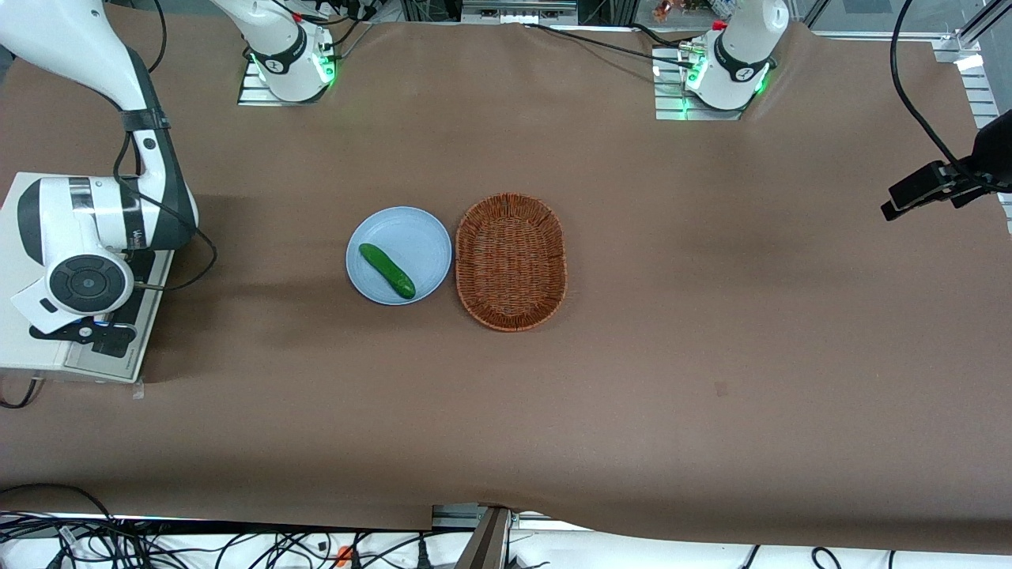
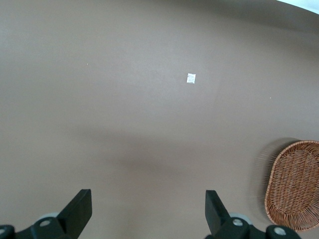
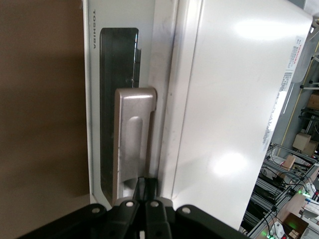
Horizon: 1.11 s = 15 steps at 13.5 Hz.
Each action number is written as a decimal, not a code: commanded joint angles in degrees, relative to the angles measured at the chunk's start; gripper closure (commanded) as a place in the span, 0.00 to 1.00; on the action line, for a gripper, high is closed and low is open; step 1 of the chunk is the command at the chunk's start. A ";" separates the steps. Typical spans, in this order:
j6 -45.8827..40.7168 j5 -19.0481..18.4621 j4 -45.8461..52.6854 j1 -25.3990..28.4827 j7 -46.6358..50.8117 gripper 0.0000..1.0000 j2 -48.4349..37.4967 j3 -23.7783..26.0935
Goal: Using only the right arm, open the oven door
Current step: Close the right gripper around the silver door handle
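My black gripper (image 3: pixel 145 191) sits over the off-white boxy oven (image 3: pixel 239 114), fingers (image 3: pixel 150 188) pressed together beside the door's brushed-metal bar handle (image 3: pixel 130 137), placed for hooking it.

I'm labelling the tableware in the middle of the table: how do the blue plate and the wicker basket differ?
The blue plate is round, smooth and holds a green cucumber; the wicker basket is oval, woven, brown, larger and empty. They lie beside each other on the brown table. The gripper is far off, at the oven.
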 commanded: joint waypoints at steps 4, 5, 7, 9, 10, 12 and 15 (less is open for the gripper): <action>-1.73 0.11 0.35 2.40 4.30 1.00 1.74 0.20; -1.99 0.20 0.35 2.75 4.47 1.00 1.74 0.20; -3.22 0.21 0.35 3.45 7.10 1.00 2.18 0.20; -3.66 0.29 0.35 3.72 8.08 1.00 2.44 0.29; -3.67 0.29 0.44 3.63 7.99 1.00 2.44 0.29; -3.05 3.69 0.53 3.37 8.16 1.00 2.18 0.29; -2.79 7.50 0.70 2.06 6.85 1.00 2.00 0.03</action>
